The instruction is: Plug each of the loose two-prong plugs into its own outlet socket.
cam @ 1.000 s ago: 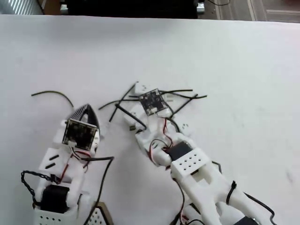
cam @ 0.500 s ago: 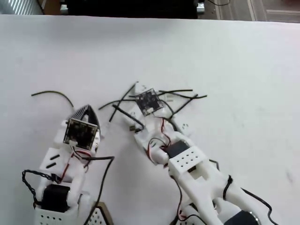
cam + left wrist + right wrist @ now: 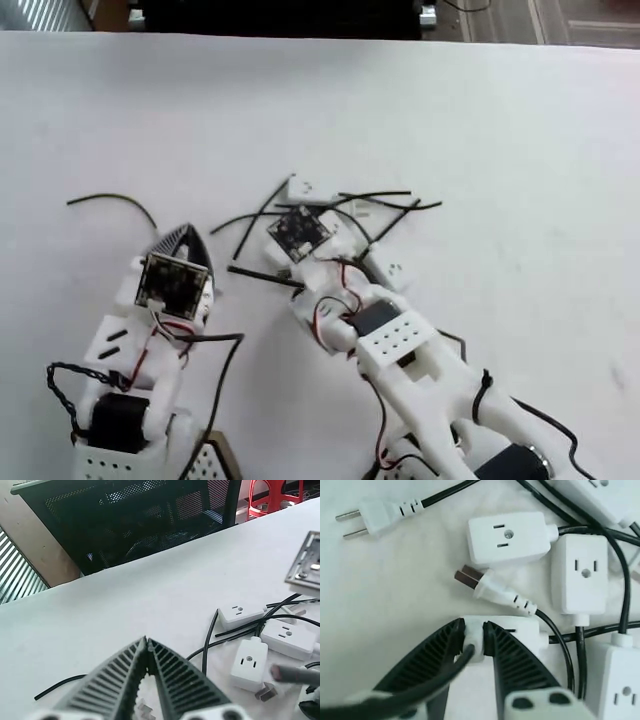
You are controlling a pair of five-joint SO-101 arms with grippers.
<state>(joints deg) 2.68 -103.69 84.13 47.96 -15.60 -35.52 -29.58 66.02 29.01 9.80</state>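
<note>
The right tool (image 3: 473, 628) is clamped on a white plug (image 3: 473, 645) butted against a socket (image 3: 517, 626) on the worktop (image 3: 395, 580). Insertion seems to be in hand; next comes turning the plug to line it up with the slots. The left tool (image 3: 147, 645) is closed and empty.

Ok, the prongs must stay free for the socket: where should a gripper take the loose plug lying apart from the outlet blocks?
I'd pinch the plug by its white body, behind the prongs and ahead of the ribbed collar, from above: it lies flat with bare table on both sides.
</note>
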